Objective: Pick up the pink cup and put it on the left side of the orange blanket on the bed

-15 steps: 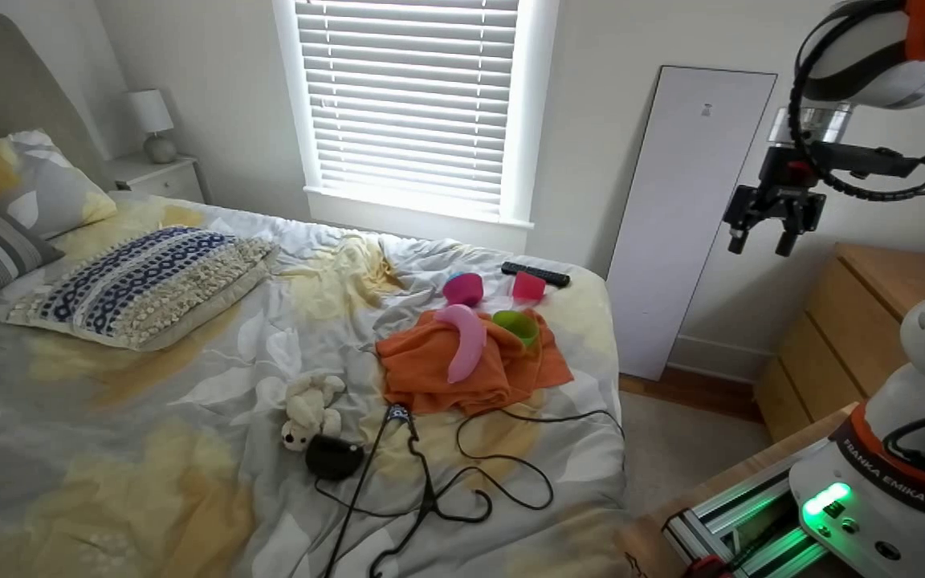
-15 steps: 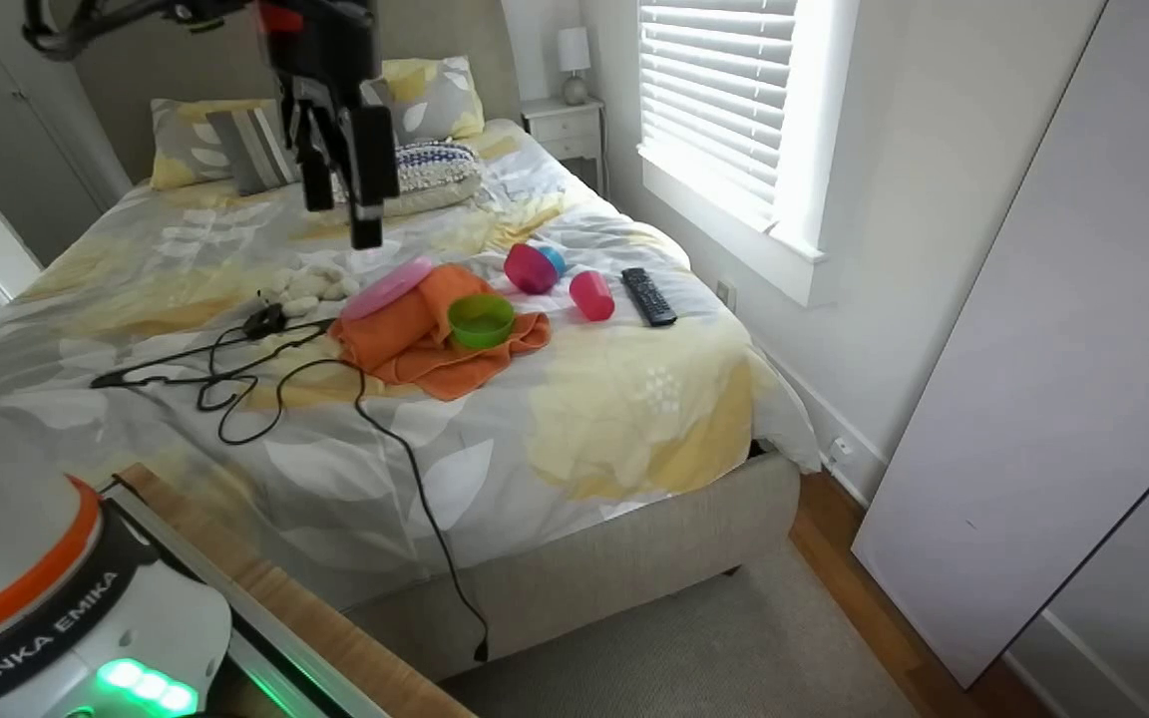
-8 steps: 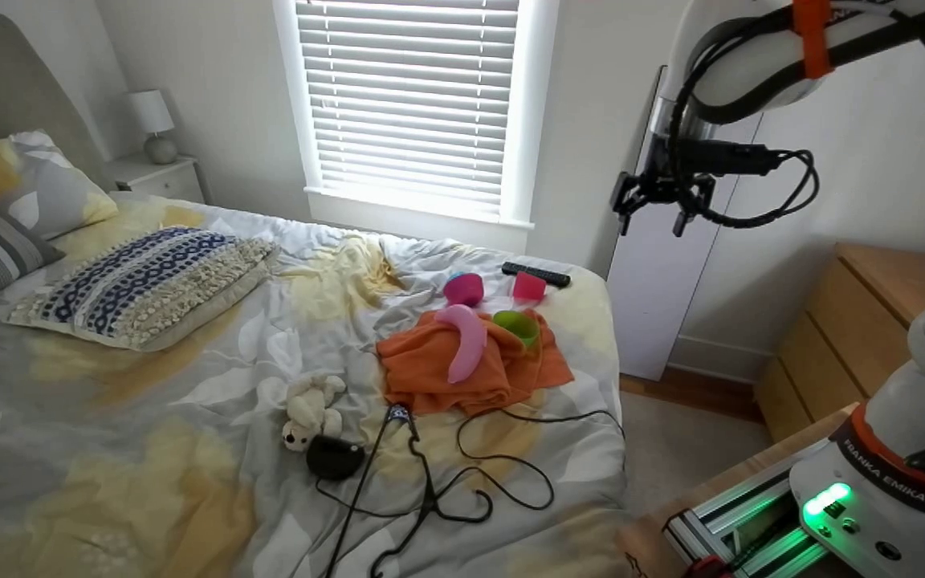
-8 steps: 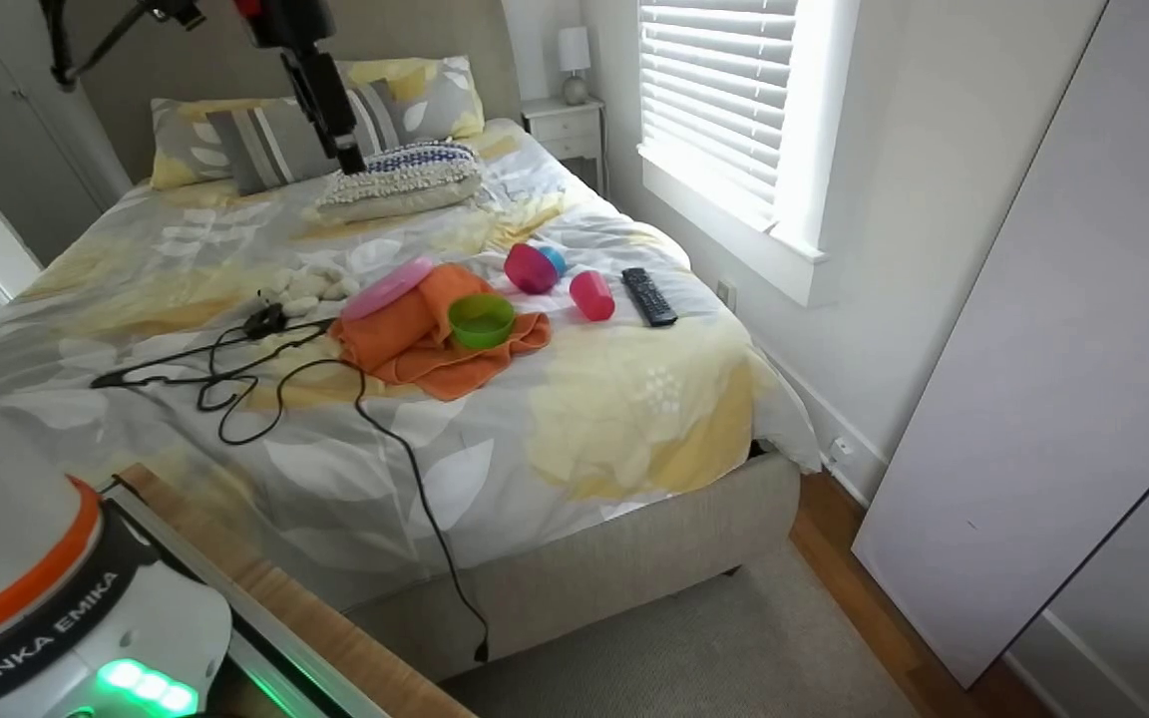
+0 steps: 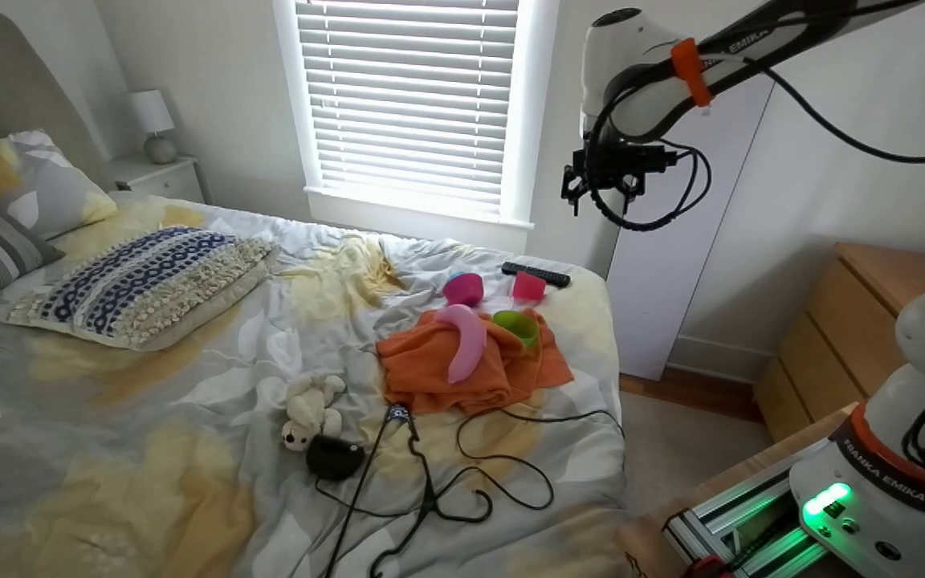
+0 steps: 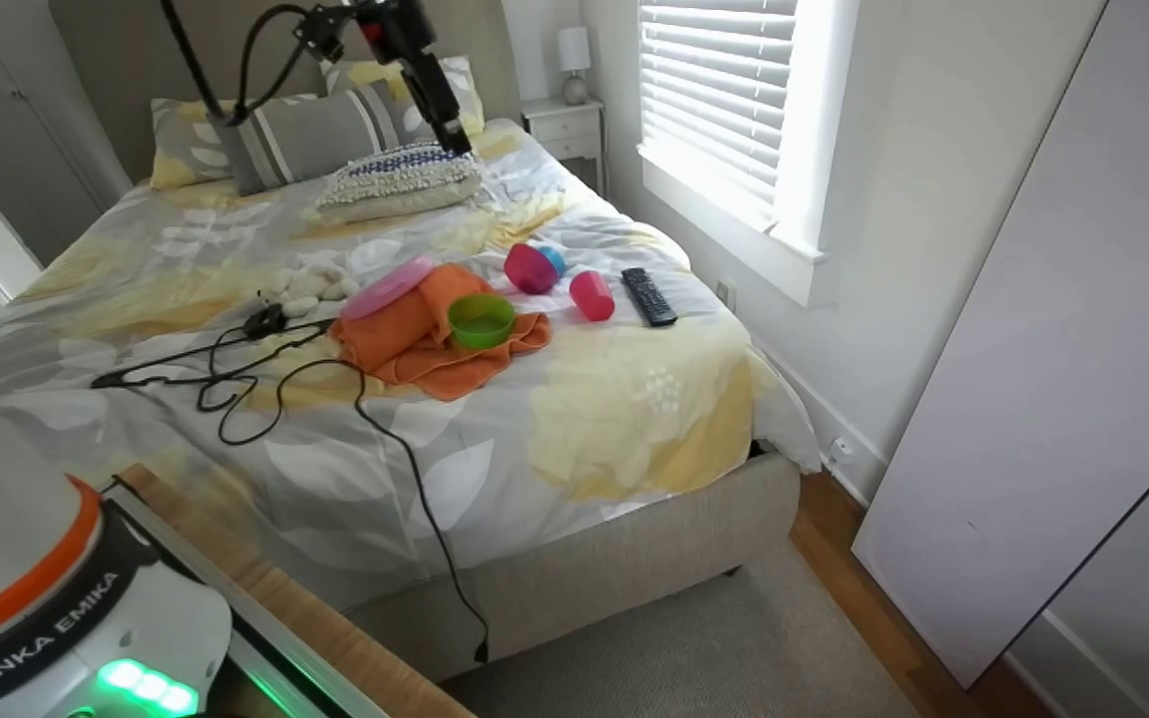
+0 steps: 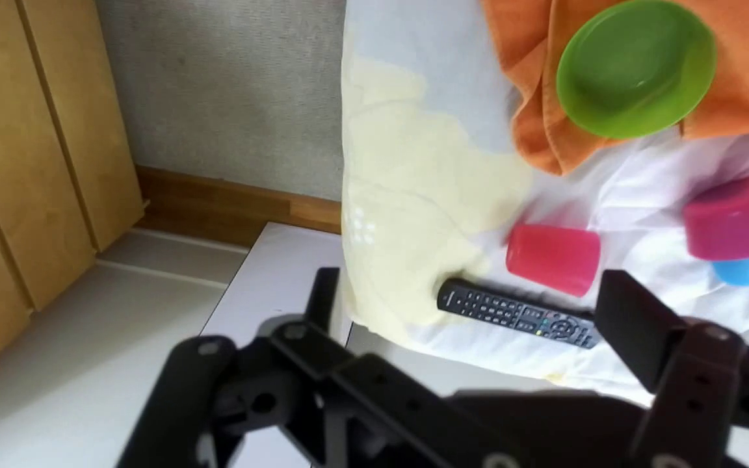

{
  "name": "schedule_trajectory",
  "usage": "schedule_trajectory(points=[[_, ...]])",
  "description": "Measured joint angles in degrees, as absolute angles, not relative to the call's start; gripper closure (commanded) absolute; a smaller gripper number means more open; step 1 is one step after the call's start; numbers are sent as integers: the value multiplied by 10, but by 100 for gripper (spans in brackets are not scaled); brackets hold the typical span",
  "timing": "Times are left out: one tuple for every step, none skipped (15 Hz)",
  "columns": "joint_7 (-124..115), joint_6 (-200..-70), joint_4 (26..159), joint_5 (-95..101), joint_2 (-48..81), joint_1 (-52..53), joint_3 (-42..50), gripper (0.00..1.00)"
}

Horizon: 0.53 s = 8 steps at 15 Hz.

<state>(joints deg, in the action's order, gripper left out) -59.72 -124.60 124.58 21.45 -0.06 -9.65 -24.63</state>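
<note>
In the wrist view, your claw point(image 7: 475, 309) spans the lower middle, its jaws spread wide with nothing held; right of centre, well apart from it on the creased bed point(image 7: 413, 188), the pink cup point(image 7: 553, 259) seems to lie on its side. Expect it to be light, smooth, slightly springy plastic that may roll, so grip gently across the rounded wall, midway along. At upper right, a round, glossy green bowl point(image 7: 638, 68) sits on the soft, folded blanket point(image 7: 748, 91).

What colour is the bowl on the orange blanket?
Green; the bowl shows best in the wrist view, which looks down into it.
</note>
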Motion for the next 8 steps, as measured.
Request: schedule_trajectory(points=[[-615, -1238, 1216, 247, 34, -78, -224, 0], [-630, -1233, 1185, 274, 69, -56, -201, 0], [-643, -1230, 1155, 296, 103, -33, -177, 0], [-653, -1229, 1126, 313, 136, -9, -155, 0], [-659, -1228, 1098, 325, 168, 15, -133, 0], [-664, -1226, 1071, 333, 198, 38, -113, 0], [-669, -1225, 1043, 343, 227, 60, -93, 0], [-678, -1225, 1017, 361, 255, 82, -74, 0]])
